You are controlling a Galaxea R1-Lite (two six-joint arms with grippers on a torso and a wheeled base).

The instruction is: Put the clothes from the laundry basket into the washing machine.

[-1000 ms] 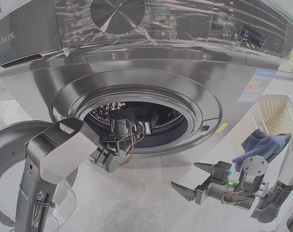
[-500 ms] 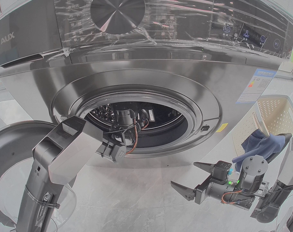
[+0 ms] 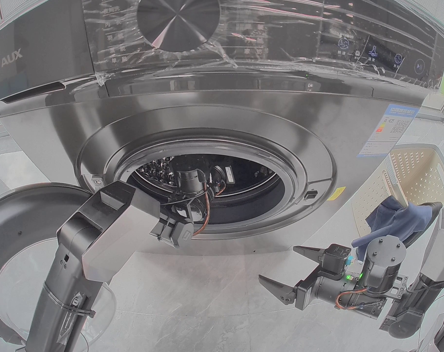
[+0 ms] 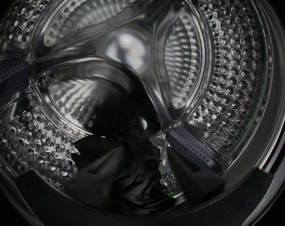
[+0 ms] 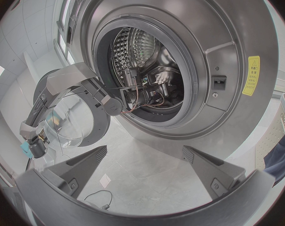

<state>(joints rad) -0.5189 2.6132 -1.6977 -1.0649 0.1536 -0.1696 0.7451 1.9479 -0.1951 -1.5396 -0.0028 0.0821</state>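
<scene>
The washing machine (image 3: 222, 118) stands with its round opening (image 3: 207, 191) uncovered. My left arm reaches through it, wrist (image 3: 189, 182) just inside the drum. In the left wrist view, my left gripper (image 4: 139, 151) is open low in the drum, and a black garment (image 4: 130, 176) lies bunched between its fingers on the drum floor. My right gripper (image 3: 279, 265) hangs open and empty over the floor, in front of the machine and beside the laundry basket (image 3: 422, 172). A blue garment (image 3: 395, 221) drapes over the basket's near rim.
The machine's door (image 3: 17, 221) is swung wide at the left, beside my left arm. Grey tiled floor (image 3: 217, 294) lies in front of the machine. The right wrist view has the left arm (image 5: 70, 79) crossing the door (image 5: 70, 123) into the drum.
My left arm has pushed deeper into the drum, where the black garment still lies. The right arm and the blue garment have stayed put.
</scene>
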